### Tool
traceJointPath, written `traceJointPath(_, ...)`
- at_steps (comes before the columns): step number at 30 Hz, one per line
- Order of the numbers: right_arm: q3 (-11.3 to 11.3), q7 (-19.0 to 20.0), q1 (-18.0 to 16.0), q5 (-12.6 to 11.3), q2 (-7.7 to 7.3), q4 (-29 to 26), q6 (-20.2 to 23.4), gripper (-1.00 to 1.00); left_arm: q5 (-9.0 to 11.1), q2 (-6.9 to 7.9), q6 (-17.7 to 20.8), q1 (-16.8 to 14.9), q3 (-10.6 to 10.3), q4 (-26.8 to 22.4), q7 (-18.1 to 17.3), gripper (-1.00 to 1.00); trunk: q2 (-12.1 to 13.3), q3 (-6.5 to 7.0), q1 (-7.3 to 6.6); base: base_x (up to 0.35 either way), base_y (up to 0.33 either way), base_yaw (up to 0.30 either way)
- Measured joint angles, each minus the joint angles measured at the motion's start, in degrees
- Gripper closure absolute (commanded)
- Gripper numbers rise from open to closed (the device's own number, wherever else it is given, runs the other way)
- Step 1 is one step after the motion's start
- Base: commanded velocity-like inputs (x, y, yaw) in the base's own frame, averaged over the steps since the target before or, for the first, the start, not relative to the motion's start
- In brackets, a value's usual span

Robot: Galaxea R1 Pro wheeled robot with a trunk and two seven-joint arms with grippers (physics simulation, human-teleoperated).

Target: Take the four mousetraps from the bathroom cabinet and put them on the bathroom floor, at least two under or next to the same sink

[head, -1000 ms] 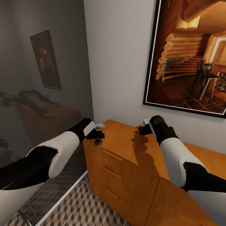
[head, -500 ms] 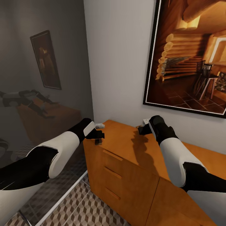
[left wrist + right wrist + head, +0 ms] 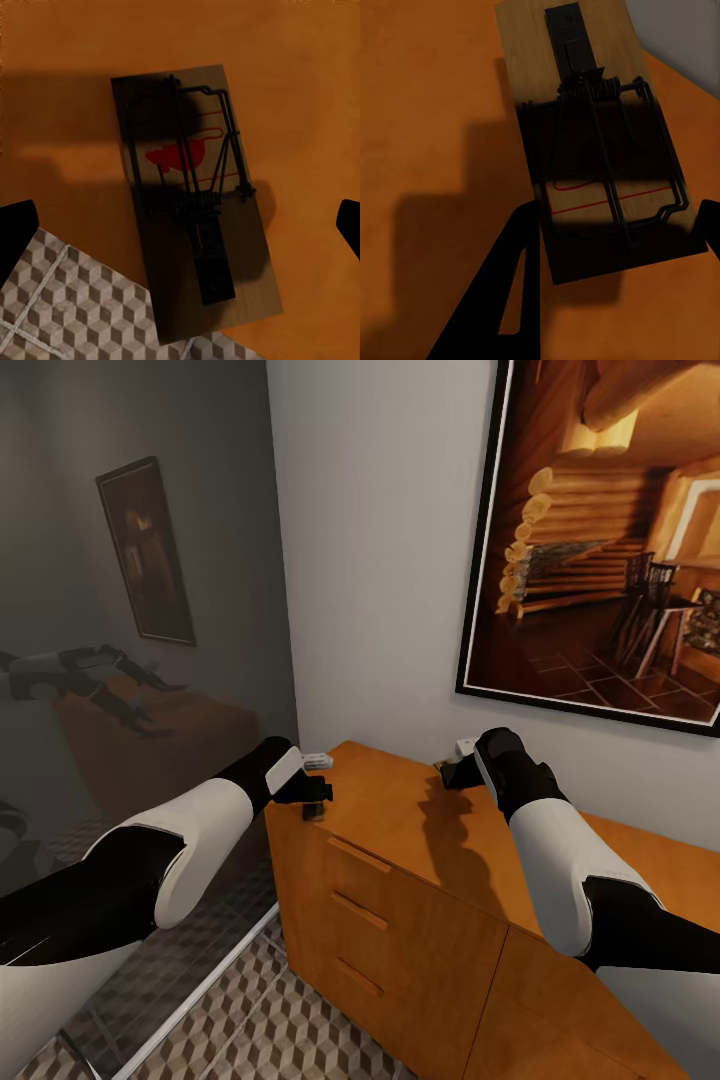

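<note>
Orange-brown cabinet point(image 3: 400, 840) top under both my arms; tiled bathroom floor point(image 3: 280, 1030) below, at its left side.

Left claw point(image 3: 180, 225): spread wide, dark fingertips point(image 3: 16, 232) standing well apart to either side, gripping nothing. A mousetrap point(image 3: 191, 199) lies flat on the wood directly beneath it, centred between the tips. Its long axis runs crosswise to the line between my fingers, so they face the trap's two long edges. One end sits at the cabinet's edge, with floor tiles showing past it. In the head view this claw point(image 3: 315, 800) hovers at the cabinet's near-left corner.

Right claw point(image 3: 615, 247): also open and empty, one fingertip point(image 3: 521, 277) just beside a second mousetrap's point(image 3: 596, 139) long edge, the other at the frame's rim beyond the opposite edge. That trap lies near the wall side of the top, long axis again crosswise to my finger line.

Each arm has its own trap straight below; my judgement is that a plain descent and squeeze suits either.

Against the frames a second and half a second back: arms, cabinet and view unchanged; only the reflection in the glass panel point(image 3: 120, 660) at left has shifted slightly.
</note>
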Motion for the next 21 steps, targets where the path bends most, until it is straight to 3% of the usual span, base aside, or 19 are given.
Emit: traceJointPath(21,0.0,0.0,0.0,0.0,-0.01,0.0,0.0,1.00,0.0,0.01,0.0,0.0,0.0,0.0,0.1,-1.00,0.0,0.00,0.00,0.000,-0.014,0.000)
